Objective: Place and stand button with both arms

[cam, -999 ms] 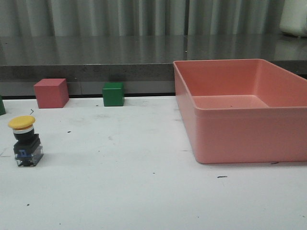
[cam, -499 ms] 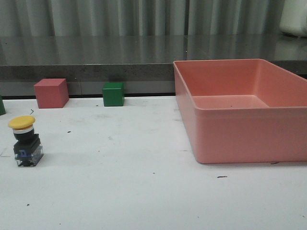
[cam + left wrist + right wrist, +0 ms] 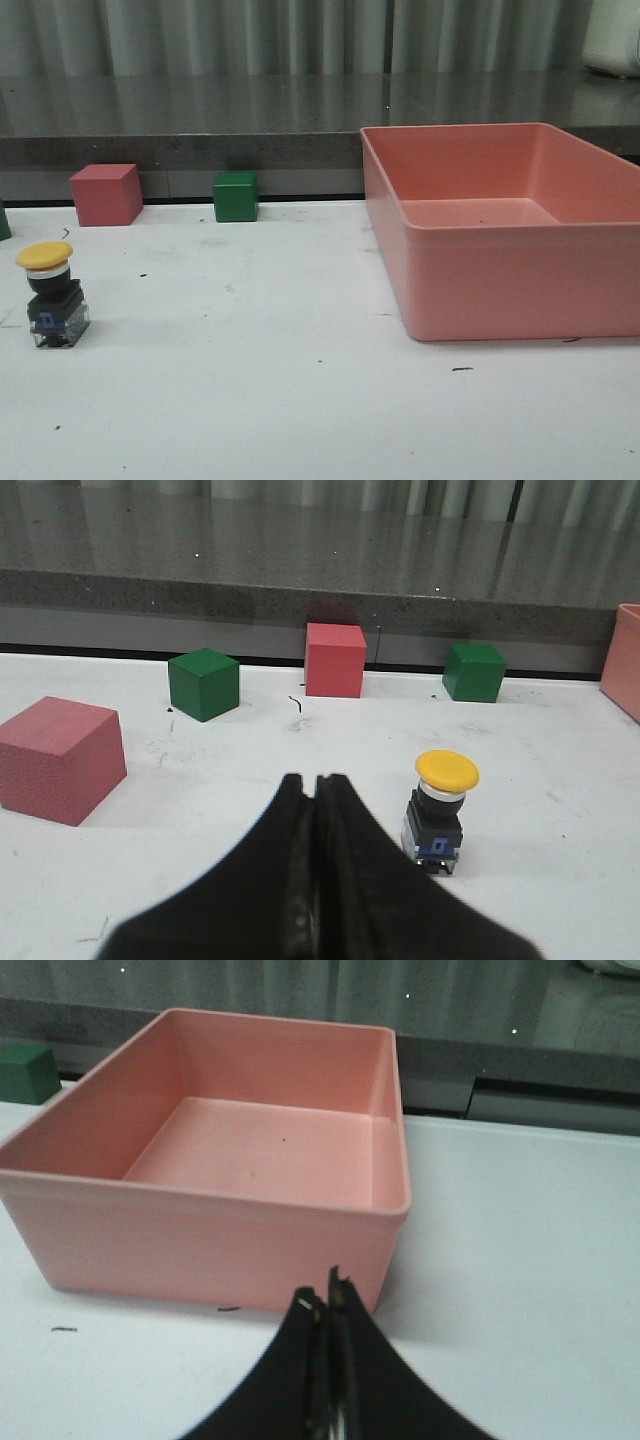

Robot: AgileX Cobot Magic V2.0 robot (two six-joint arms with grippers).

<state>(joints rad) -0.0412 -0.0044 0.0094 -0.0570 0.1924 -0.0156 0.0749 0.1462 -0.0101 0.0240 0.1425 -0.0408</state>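
The button (image 3: 53,294) stands upright on the white table at the far left, yellow cap on top, black neck, boxy black-and-clear base with blue marks. It also shows in the left wrist view (image 3: 440,809), just ahead and to one side of my left gripper (image 3: 314,780), which is shut and empty, apart from the button. My right gripper (image 3: 323,1295) is shut and empty, close in front of the pink bin (image 3: 210,1230). Neither arm shows in the front view.
The large pink bin (image 3: 500,290) stands at the right. A pink cube (image 3: 105,194) and a green cube (image 3: 236,196) sit at the back edge. The left wrist view shows another pink cube (image 3: 58,758) and green cubes (image 3: 204,683) (image 3: 474,671) around the button.
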